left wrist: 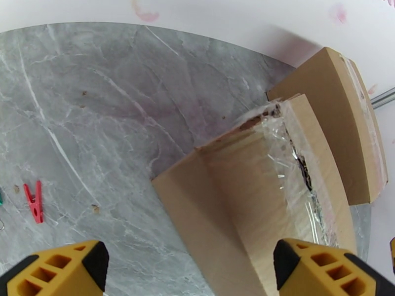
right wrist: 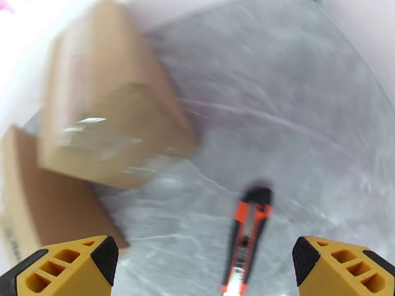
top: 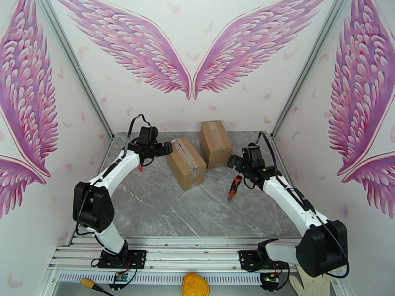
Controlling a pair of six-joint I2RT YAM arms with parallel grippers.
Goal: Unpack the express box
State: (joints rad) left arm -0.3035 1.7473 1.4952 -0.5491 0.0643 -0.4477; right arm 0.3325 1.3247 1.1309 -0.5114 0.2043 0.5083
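Note:
Two brown cardboard express boxes stand at the back of the marble table. The nearer box (top: 186,163) lies at an angle; its clear tape seam is slit and ragged along the top (left wrist: 291,159). The second box (top: 216,142) (left wrist: 340,114) stands just behind it to the right. My left gripper (top: 167,149) (left wrist: 190,270) is open at the nearer box's left end, its yellow fingers (left wrist: 59,270) apart with the box's corner between them. My right gripper (top: 231,162) (right wrist: 205,267) is open and empty above an orange and black utility knife (top: 234,187) (right wrist: 247,235) lying on the table.
A red clothespin (left wrist: 33,201) lies on the table left of the nearer box. White walls and metal posts close the table at the back and sides. Bare marble (top: 163,208) stretches in front of the boxes. The right wrist view is blurred.

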